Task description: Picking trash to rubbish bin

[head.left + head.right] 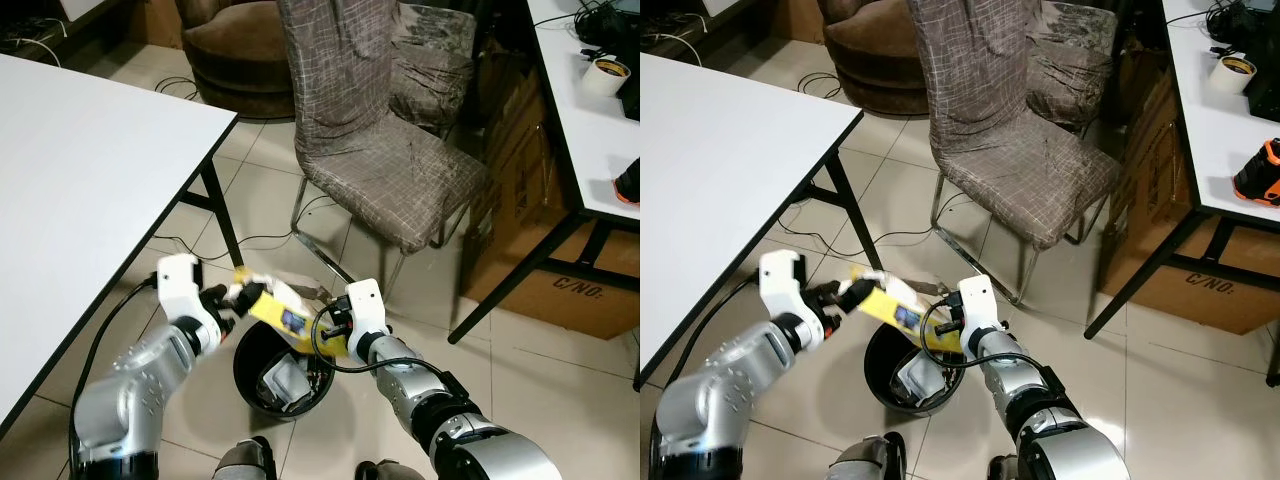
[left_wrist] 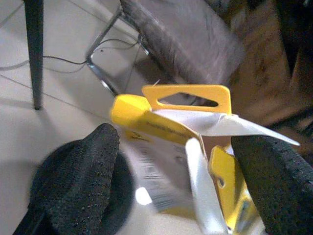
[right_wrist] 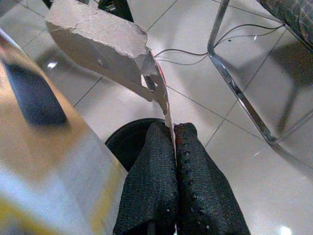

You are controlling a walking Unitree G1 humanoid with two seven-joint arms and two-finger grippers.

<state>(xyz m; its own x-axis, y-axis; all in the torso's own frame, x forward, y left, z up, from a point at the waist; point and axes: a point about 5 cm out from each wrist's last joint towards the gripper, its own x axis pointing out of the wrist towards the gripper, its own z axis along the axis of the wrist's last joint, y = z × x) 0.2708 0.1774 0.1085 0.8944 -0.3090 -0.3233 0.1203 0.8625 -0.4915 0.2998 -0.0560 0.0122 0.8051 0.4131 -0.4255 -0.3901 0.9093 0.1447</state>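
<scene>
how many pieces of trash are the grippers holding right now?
2. The yellow-and-white cardboard package sits between the left gripper fingers above the black round bin. A torn grey cardboard scrap is pinched in the right gripper. More trash lies inside the bin.

A yellow-and-white package (image 1: pixel 278 312), torn open with a hang-tab at one end, slants above the bin (image 1: pixel 248 362). A torn grey cardboard scrap (image 3: pixel 105 46) hangs beside it. The round black bin stands on the floor, trash inside.
</scene>
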